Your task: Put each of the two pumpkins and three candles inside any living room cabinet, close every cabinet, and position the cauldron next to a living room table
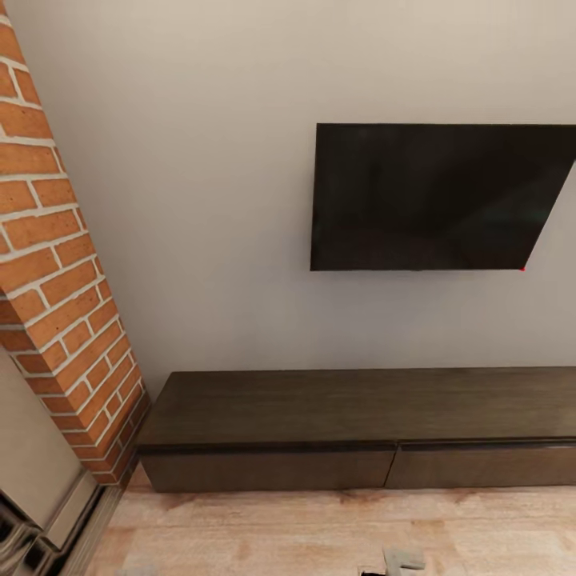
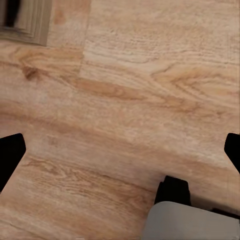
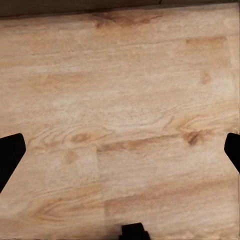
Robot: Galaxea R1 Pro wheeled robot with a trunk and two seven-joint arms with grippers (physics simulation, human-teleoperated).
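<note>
Where the pale plaster wall meets the floor, one cabinet (image 1: 360, 428) is seen in the head view: a long, low, dark-brown wood-grain unit with a flat top, set flush against the wall. Two wide handle-less drawer fronts are counted on it, the left (image 1: 268, 470) and the right (image 1: 484, 466), both shut flush, with a thin vertical seam between them. One flat black screen (image 1: 436, 196) is mounted on the wall above the cabinet's right part, rectangular and glossy. One brick column (image 1: 60, 264) is noted at the left, red-orange bricks with pale mortar lines, its foot just beside the cabinet's left end. The floor (image 1: 320, 532) is of light wood planks with knots and wavy grain. In the left wrist view, the left gripper (image 2: 120, 152) is recorded with its two dark fingertips spread wide apart over bare planks, nothing between them; a grey rounded body part (image 2: 192, 222) lies below. In the right wrist view, the right gripper (image 3: 120, 152) is likewise spread wide over planks, holding nothing.
</note>
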